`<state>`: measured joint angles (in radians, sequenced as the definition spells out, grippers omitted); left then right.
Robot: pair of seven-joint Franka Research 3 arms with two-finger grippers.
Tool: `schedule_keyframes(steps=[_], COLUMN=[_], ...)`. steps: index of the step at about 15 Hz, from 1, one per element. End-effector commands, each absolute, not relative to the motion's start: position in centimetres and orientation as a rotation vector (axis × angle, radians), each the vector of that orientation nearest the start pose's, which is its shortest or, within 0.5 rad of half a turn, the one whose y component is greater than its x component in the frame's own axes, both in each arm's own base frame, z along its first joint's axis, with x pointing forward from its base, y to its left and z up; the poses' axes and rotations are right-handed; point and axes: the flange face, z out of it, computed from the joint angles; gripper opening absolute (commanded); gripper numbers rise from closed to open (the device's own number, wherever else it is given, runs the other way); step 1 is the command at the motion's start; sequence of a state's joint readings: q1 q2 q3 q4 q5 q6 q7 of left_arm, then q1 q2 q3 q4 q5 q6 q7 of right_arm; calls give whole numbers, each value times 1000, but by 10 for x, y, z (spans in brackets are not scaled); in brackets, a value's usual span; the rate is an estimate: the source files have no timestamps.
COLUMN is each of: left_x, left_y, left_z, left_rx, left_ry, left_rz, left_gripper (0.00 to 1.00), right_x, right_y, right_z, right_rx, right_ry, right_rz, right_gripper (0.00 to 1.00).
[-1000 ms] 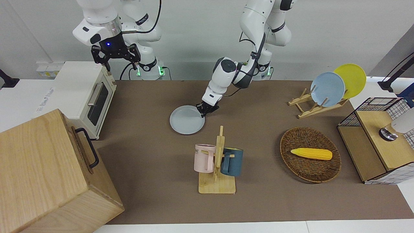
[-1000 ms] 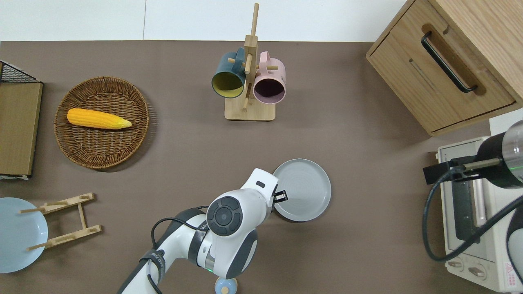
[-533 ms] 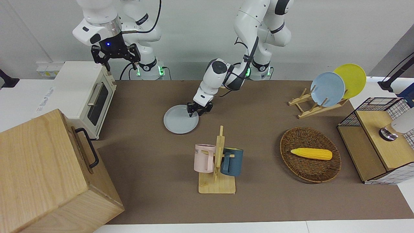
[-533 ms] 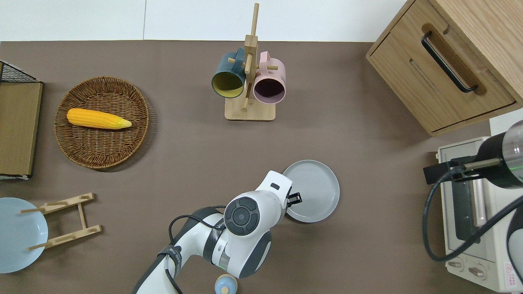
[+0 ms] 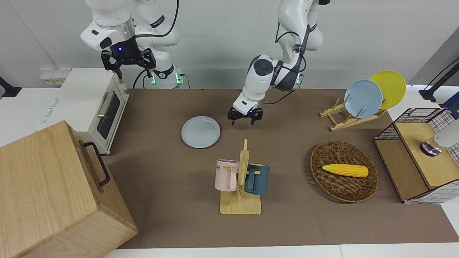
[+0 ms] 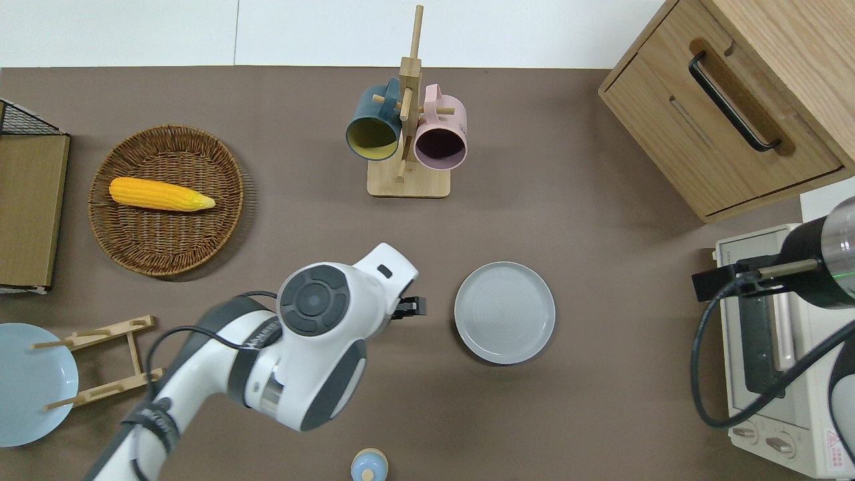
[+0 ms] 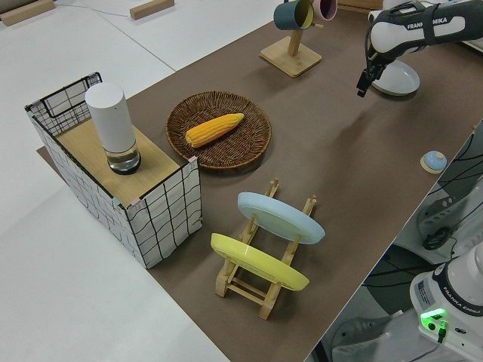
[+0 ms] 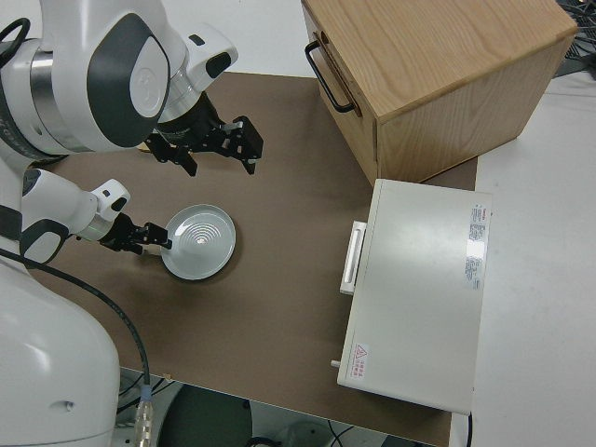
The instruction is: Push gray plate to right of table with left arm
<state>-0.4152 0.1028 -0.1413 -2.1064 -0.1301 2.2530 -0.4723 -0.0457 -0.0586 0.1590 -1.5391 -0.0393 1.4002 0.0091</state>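
The gray plate (image 5: 200, 131) lies flat on the brown table (image 5: 294, 222), near the middle and somewhat toward the right arm's end; it also shows in the overhead view (image 6: 504, 312) and the right side view (image 8: 198, 242). My left gripper (image 5: 245, 122) is open and empty, raised off the mat. In the overhead view the left gripper (image 6: 409, 308) is over bare mat beside the plate, toward the left arm's end, with a clear gap between them. My right gripper (image 5: 128, 67) is open and parked.
A mug rack (image 6: 407, 137) with a pink and a blue mug stands farther from the robots than the plate. A toaster oven (image 6: 768, 347) and a wooden cabinet (image 6: 728, 107) fill the right arm's end. A wicker basket (image 6: 167, 234) with corn and a plate rack (image 5: 349, 116) sit toward the left arm's end.
The left gripper slid the plate a little toward the right arm's end, then let off, rose and drew back toward the left arm's end. The plate now lies alone.
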Motion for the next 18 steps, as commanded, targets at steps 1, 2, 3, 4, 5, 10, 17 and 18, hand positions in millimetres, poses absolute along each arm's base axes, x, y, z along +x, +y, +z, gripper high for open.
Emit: schedule_keyframes(steps=[1, 2, 3, 4, 5, 10, 17, 18], left_x=[493, 497, 500, 505, 515, 531, 521, 518], left_y=[-221, -206, -194, -183, -163, -82, -54, -50], left_z=[430, 439, 447, 460, 489, 568, 641, 644], left_rx=[-3161, -3131, -3105, -3093, -3081, -3070, -3091, -3095], left_ry=[189, 215, 227, 224, 235, 253, 150, 141], left_rz=[-69, -104, -108, -94, -44, 48, 70, 63], left_gripper=[995, 995, 995, 995, 995, 995, 995, 995], right_x=[511, 511, 511, 511, 511, 511, 511, 511], right_y=[55, 55, 55, 55, 55, 55, 55, 55], right_z=[659, 659, 659, 659, 659, 659, 659, 659], right_rx=[-3189, -3189, -3190, -3190, -3190, -3190, -3189, -3190], right_ry=[-164, -164, -164, -164, -164, -164, -164, -164], right_rz=[134, 134, 134, 134, 134, 134, 134, 134], right_gripper=[996, 996, 996, 996, 996, 996, 996, 996])
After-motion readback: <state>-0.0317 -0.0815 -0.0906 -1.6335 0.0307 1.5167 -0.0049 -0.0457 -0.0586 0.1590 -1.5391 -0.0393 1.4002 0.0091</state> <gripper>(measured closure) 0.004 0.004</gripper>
